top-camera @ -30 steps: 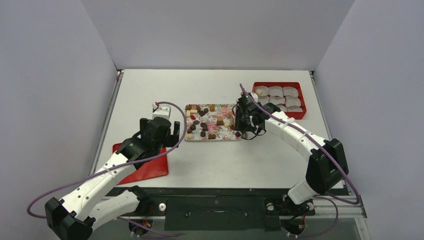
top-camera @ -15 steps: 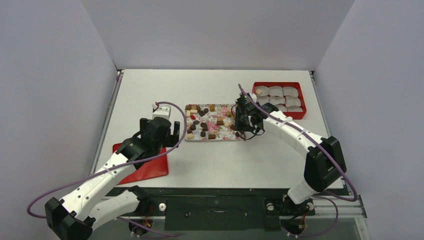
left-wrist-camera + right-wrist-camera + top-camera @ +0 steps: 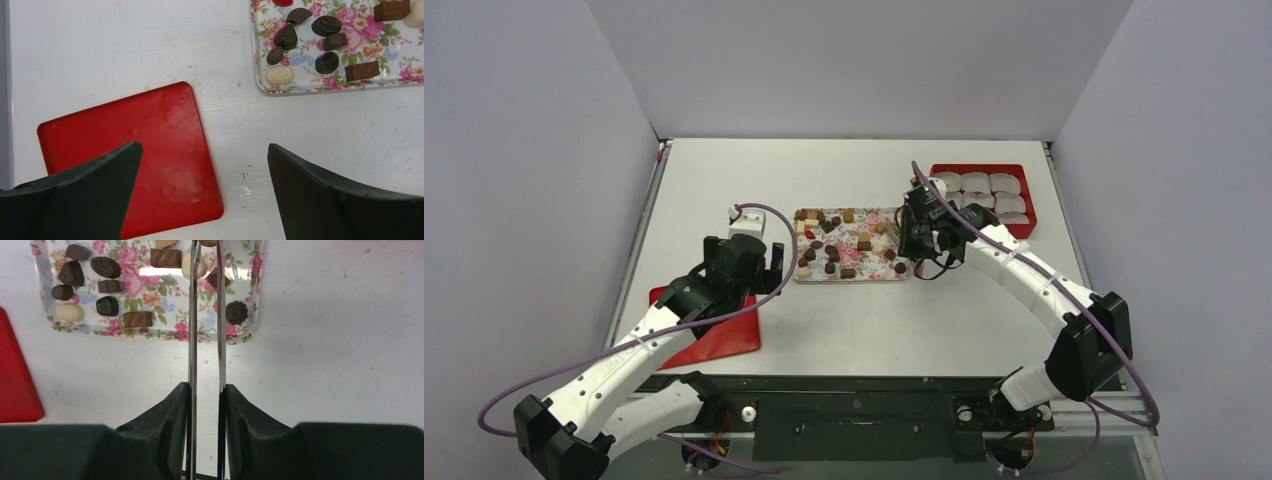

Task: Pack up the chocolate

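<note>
The chocolate (image 3: 137, 319) lies loose on the flowered tray (image 3: 135, 290), mid-tabletop (image 3: 854, 330). Nearest, the left gripper (image 3: 203, 147), fingers spread wide, hangs beside a red lid (image 3: 150, 150). Farther on, the right gripper (image 3: 206, 386) has its fingers clenched on metal tongs (image 3: 192, 340) (tips cut off in the wrist view) reaching over the tray's right end. Beyond stands a red box (image 3: 980, 168) of white paper cups (image 3: 975, 183).

White table (image 3: 854, 170), pale lavender walls (image 3: 854, 60)
</note>
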`<state>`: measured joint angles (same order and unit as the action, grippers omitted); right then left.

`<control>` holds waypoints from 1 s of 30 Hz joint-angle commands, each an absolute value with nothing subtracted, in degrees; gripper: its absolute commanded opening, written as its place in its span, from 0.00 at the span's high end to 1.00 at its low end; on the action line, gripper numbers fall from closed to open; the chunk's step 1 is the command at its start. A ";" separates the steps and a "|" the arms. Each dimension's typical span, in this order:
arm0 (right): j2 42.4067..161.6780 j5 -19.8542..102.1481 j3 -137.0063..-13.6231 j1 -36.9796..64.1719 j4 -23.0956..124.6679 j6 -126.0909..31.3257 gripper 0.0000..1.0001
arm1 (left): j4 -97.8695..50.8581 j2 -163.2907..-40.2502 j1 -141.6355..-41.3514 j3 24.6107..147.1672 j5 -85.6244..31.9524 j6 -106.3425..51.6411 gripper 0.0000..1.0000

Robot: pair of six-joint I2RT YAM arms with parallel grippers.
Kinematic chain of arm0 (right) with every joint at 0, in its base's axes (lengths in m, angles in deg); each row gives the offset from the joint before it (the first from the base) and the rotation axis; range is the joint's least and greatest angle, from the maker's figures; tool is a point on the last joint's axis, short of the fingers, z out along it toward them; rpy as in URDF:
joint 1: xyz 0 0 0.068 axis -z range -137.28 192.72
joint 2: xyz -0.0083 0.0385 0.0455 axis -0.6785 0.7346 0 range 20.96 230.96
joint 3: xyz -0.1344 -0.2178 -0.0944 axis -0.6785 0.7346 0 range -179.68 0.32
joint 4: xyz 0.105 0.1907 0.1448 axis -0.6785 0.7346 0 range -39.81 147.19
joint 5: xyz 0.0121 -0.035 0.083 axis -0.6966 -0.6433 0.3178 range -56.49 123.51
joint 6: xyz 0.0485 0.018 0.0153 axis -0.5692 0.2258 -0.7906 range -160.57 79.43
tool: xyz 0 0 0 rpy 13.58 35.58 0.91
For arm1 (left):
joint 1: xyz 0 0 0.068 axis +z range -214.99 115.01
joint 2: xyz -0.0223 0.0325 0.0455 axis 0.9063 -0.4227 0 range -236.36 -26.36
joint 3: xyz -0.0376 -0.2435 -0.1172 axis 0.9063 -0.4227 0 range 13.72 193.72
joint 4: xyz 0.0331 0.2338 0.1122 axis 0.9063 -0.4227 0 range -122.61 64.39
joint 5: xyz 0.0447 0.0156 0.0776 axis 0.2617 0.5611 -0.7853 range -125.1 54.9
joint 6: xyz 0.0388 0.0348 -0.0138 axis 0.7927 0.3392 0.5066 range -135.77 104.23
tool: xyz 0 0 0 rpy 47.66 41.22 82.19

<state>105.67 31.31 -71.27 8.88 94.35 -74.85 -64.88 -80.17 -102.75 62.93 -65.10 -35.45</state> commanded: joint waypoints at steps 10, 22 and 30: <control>100.85 30.01 -79.84 16.48 96.91 -73.38 0.78 | -64.25 -79.53 -102.41 63.11 -65.09 -35.02 0.04; 108.99 29.99 -89.83 33.37 96.99 -71.34 0.78 | -64.14 -79.58 -102.39 63.09 -64.83 -35.02 0.04; 119.22 32.13 -96.11 37.99 97.19 -71.49 0.79 | -64.17 -79.58 -102.43 63.00 -64.97 -34.98 0.04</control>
<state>116.25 31.42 -92.80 36.40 97.74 -72.18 -64.88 -80.17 -102.75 62.93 -64.88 -35.43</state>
